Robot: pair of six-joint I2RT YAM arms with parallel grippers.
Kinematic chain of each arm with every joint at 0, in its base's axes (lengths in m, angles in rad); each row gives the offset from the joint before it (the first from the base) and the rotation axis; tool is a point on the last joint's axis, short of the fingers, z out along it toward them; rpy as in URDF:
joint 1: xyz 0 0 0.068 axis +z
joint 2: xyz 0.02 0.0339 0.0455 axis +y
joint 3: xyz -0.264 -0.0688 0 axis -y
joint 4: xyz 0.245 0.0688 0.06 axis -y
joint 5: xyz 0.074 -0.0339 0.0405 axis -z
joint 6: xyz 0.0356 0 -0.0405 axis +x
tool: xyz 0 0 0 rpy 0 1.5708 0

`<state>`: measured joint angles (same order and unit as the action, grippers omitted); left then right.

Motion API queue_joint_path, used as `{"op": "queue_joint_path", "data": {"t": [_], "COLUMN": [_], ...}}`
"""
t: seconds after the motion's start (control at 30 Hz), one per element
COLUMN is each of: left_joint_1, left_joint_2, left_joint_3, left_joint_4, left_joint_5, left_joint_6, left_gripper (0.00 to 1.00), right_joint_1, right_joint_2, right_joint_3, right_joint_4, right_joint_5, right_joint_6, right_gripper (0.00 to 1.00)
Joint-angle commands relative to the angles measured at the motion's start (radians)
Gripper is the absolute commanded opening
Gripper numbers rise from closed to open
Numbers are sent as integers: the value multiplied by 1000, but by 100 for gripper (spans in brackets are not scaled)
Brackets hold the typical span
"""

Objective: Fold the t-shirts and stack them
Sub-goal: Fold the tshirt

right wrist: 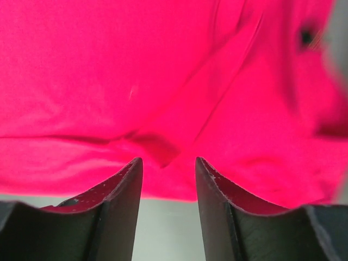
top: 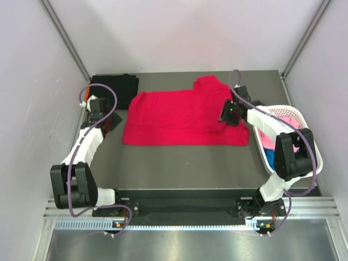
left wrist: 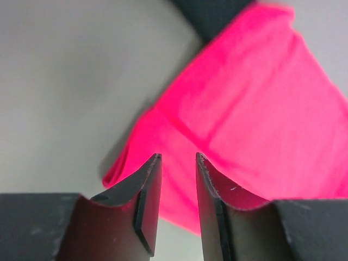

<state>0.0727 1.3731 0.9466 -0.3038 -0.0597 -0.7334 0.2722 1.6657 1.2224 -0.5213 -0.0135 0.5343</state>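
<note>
A bright red t-shirt lies spread flat on the table's middle, one sleeve toward the back. It also fills the right wrist view and shows in the left wrist view. A folded black t-shirt lies at the back left. My left gripper is open and empty, just off the red shirt's left edge; its jaws stand apart. My right gripper hovers over the shirt's right part, open and empty, near the shirt's edge.
A white lattice basket stands at the right edge, holding a pink shirt and a blue one. Grey walls enclose the table on three sides. The right arm reaches past the basket's left rim.
</note>
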Motion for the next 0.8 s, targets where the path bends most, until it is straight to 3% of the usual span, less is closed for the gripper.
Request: {"op": "queue_joint_path", "data": {"t": [0.0,0.23,0.77], "left_joint_1": [3,2,2], "left_joint_2": [-57,-92,-66], "left_joint_3": [-86,-157,-143], "left_joint_4": [38,37,20], "left_joint_5": [160,192,186], "left_joint_6": [68,88,75], "left_gripper": [37,40,39], "right_joint_1": [30,33,45], "right_joint_2": [-52,-34,17], "right_joint_3": [-85,-172,-169], "right_joint_4": [161,219,153], "right_joint_5": [-66,-85,6], "right_joint_6": [231,443,561], "right_gripper": [45,47,46]}}
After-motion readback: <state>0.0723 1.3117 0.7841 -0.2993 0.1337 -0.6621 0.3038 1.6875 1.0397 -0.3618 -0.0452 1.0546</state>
